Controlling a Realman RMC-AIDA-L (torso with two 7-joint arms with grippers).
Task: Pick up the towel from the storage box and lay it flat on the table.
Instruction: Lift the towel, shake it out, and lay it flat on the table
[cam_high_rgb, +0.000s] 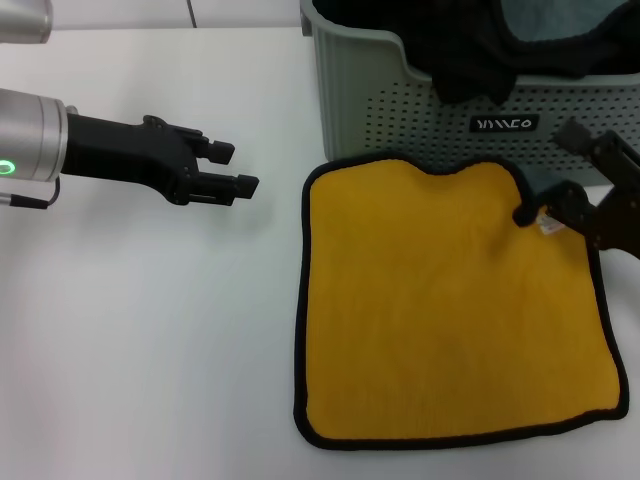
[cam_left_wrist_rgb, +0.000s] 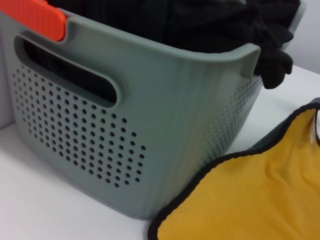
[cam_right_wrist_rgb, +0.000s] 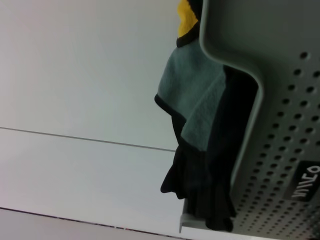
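The towel lies spread on the white table, yellow face up with black edging, just in front of the storage box. Its far edge is slightly wavy. Its small tag sits at the far right corner. My right gripper is open at that corner, and its lower finger touches the towel's edge by the tag. My left gripper is open and empty, hovering over the table left of the towel. The left wrist view shows the box and the towel's far left corner.
A black cloth hangs over the box's front rim; it also shows in the right wrist view. A second grey-teal and yellow cloth lies in the box. An orange piece sits on the box rim.
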